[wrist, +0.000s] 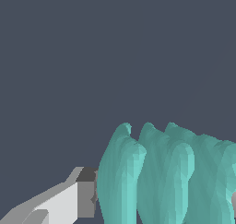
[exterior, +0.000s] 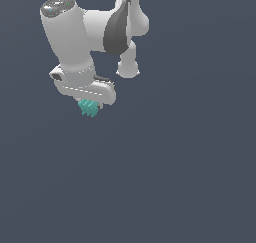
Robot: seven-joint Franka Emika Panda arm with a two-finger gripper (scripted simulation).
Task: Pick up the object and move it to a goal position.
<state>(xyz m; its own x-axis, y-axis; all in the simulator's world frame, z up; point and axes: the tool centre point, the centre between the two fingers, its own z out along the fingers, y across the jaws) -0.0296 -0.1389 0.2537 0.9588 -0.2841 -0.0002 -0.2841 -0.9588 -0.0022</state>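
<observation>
One teal block point(wrist: 166, 177), ridged, sits clamped in the single white hand point(exterior: 90, 106).

Background point(exterior: 190, 177) is one flat slate blue-grey field, filling the whole exterior view edge to edge. No seam between floor and wall can be made out; same tone everywhere, slightly lighter toward the lower part. Wrist view shows the same plain dark blue-grey surface point(wrist: 115, 48). Light is even and diffuse, no distinct shadows visible.
</observation>
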